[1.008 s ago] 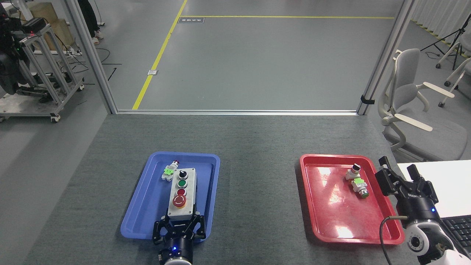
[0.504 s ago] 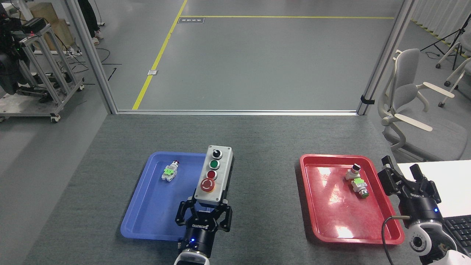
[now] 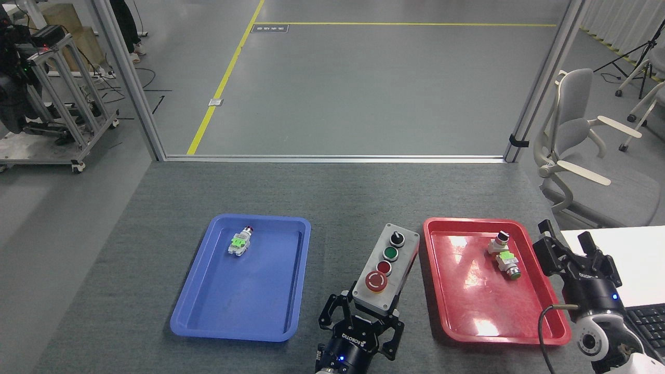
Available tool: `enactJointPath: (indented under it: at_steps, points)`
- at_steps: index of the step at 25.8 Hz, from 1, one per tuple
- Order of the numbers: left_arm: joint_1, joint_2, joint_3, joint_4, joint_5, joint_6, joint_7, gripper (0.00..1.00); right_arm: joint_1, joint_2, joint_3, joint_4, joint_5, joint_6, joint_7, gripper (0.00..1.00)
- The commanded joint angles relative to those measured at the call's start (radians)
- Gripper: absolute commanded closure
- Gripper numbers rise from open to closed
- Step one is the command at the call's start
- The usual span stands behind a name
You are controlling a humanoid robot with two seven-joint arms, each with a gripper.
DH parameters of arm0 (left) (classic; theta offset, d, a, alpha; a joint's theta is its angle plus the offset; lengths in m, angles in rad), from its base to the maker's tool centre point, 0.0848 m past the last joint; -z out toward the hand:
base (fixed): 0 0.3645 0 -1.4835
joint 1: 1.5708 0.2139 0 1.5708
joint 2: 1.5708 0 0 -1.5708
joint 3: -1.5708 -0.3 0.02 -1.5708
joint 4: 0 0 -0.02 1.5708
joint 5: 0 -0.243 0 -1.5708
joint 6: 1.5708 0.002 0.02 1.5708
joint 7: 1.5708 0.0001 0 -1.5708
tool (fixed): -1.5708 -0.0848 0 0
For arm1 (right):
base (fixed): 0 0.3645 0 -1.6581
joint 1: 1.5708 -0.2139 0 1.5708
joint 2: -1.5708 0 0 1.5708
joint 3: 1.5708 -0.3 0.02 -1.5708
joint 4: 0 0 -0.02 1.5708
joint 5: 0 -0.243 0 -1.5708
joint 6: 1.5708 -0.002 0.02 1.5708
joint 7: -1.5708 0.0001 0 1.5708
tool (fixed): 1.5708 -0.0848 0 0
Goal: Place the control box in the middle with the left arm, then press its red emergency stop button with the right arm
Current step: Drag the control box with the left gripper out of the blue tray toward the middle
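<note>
The light-grey control box (image 3: 387,269) is between the two trays, tilted with its far end toward the red tray. My left gripper (image 3: 363,316) is shut on the box's near end, just below the red emergency stop button (image 3: 376,281). The box hangs above the dark-grey tabletop (image 3: 353,208). My right gripper (image 3: 569,249) stands open beyond the red tray's right rim, holding nothing.
The blue tray (image 3: 208,306) at the left holds one small white-and-green switch part (image 3: 239,242). The red tray (image 3: 467,311) at the right holds two loose switch parts (image 3: 504,254). A white desk with a keyboard (image 3: 647,317) is at the far right, a chair behind it.
My left gripper has carried the control box rightward out of the blue tray to the space between the trays. The right gripper has hardly moved.
</note>
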Motion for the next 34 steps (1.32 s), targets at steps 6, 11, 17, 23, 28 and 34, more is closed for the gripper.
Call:
enactJointPath:
  at_steps: [6, 11, 17, 23, 28, 34]
  points:
    - [-0.016, 0.000, -0.025, 0.111, 0.099, 0.145, -0.001, 0.95, 0.003, 0.002, -0.020, 0.000, -0.002, -0.001, -0.001, 0.01]
    - [-0.017, 0.000, -0.028, 0.112, 0.158, 0.252, -0.001, 0.98, 0.003, 0.002, -0.020, 0.000, -0.002, -0.001, -0.001, 0.01]
    - [-0.017, 0.000, -0.039, 0.124, 0.163, 0.283, -0.038, 0.98, 0.003, 0.002, -0.022, 0.000, -0.002, -0.001, -0.001, 0.01]
    - [-0.016, 0.001, -0.041, 0.155, 0.195, 0.305, -0.047, 0.98, 0.000, 0.002, -0.022, 0.000, -0.002, -0.001, -0.001, 0.01]
    - [-0.016, 0.001, -0.037, 0.147, 0.197, 0.318, -0.047, 0.95, 0.000, 0.002, -0.023, 0.000, -0.002, -0.001, -0.001, 0.01]
    - [-0.014, 0.003, -0.037, 0.151, 0.203, 0.323, -0.040, 0.02, 0.000, 0.002, -0.023, 0.000, -0.002, 0.000, -0.001, 0.01]
